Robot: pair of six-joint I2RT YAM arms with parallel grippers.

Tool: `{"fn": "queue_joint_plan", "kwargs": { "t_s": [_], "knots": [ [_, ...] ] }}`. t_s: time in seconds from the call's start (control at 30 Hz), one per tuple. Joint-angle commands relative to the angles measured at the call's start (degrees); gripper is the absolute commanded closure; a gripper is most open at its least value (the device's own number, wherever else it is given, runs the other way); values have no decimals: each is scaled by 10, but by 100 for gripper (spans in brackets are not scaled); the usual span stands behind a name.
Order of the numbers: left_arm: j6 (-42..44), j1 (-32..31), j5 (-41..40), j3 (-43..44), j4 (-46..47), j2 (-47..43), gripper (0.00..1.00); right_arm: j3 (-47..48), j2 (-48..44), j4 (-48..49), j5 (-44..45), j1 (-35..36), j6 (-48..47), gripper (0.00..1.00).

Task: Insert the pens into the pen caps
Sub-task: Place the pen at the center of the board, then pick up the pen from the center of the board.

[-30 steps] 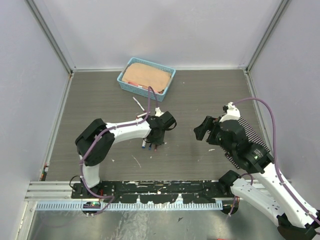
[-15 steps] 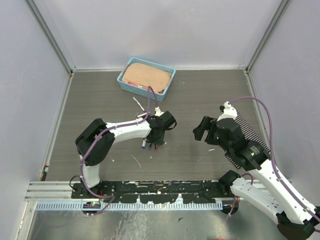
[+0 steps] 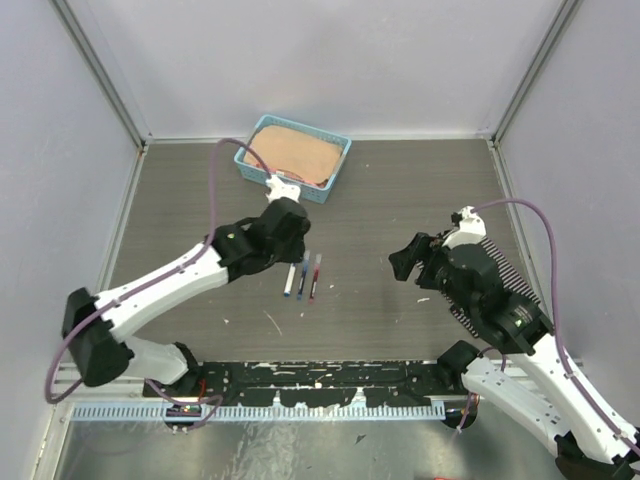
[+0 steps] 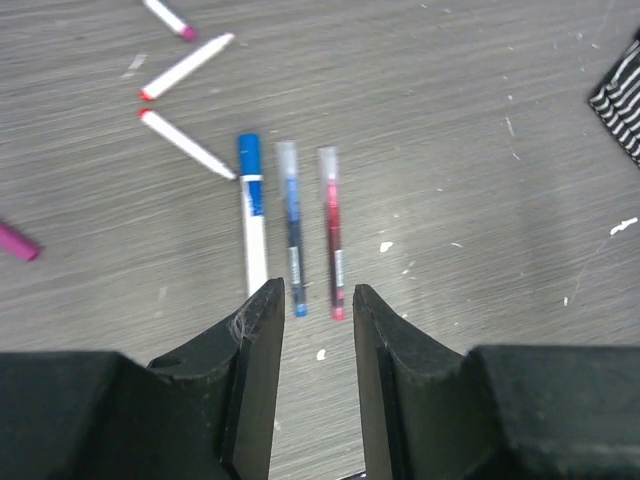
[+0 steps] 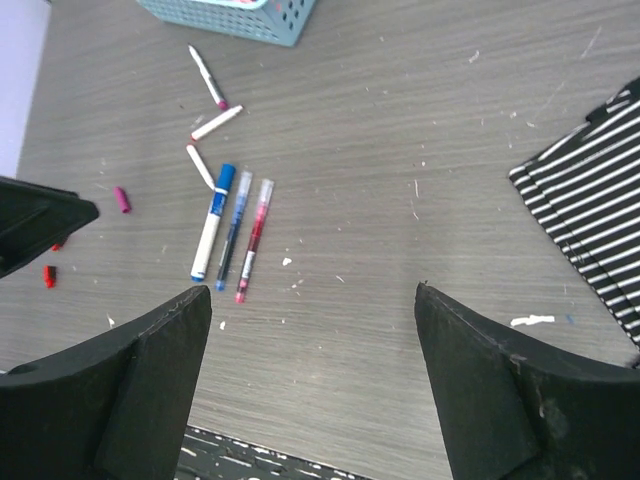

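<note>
Three capped pens lie side by side on the table: a white one with a blue cap [image 4: 250,205], a dark blue one [image 4: 293,235] and a red one [image 4: 331,230]. They also show in the top view [image 3: 303,277]. Beyond them lie three uncapped white pens: two with red tips [image 4: 187,66] [image 4: 187,144] and one with a magenta tip [image 4: 168,17]. A loose magenta cap [image 5: 121,200] and a red cap [image 5: 49,275] lie to the left. My left gripper [image 4: 318,300] [image 3: 285,235] hovers above the pens, open by a narrow gap and empty. My right gripper [image 5: 312,295] [image 3: 408,262] is wide open and empty, to the right.
A light blue basket [image 3: 340,152] with a tan pad in it stands at the back. A black-and-white striped cloth [image 5: 590,225] lies at the right. White flecks dot the table. The black rail runs along the near edge.
My left gripper has lifted off the pens and drawn back and up, its arm swung out to the left. The three capped pens now lie uncovered. The right arm has hardly moved.
</note>
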Motion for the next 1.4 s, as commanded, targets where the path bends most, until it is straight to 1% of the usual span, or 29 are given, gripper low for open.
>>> {"fn": "queue_joint_plan", "kwargs": {
  "t_s": [0.0, 0.2, 0.33, 0.4, 0.5, 0.57, 0.7, 0.87, 1.03, 1.2, 1.37],
  "knots": [
    [25, 20, -60, -66, -21, -111, 59, -11, -23, 68, 2, -1, -30, 12],
    [9, 43, -108, -148, -67, -252, 57, -17, -23, 63, 1, -1, -25, 11],
    [-4, 79, -96, -182, -88, -279, 55, -20, -17, 71, -20, -1, -32, 12],
    [-7, 106, -67, -195, -86, -280, 55, -20, -9, 71, -36, -1, -37, 12],
    [-4, 147, -14, -213, -59, -275, 56, -18, 2, 69, -50, -2, -37, 12],
    [-3, 163, 3, -219, -47, -266, 55, -19, 9, 68, -58, -1, -38, 12],
    [-2, 180, 10, -223, -32, -239, 53, -24, 15, 62, -62, -1, -28, 12],
    [0, 193, 35, -230, 17, -201, 52, -26, 21, 51, -59, -1, -18, 12],
    [-10, 202, 21, -218, 25, -157, 52, -12, 43, 28, -52, -1, -14, 12],
    [-17, 258, 44, -232, 36, -141, 53, -12, 53, 24, -52, -1, -13, 12],
    [-1, 304, 70, -237, 61, -119, 51, -9, 62, 25, -60, -2, -17, 12]
  ]
}}
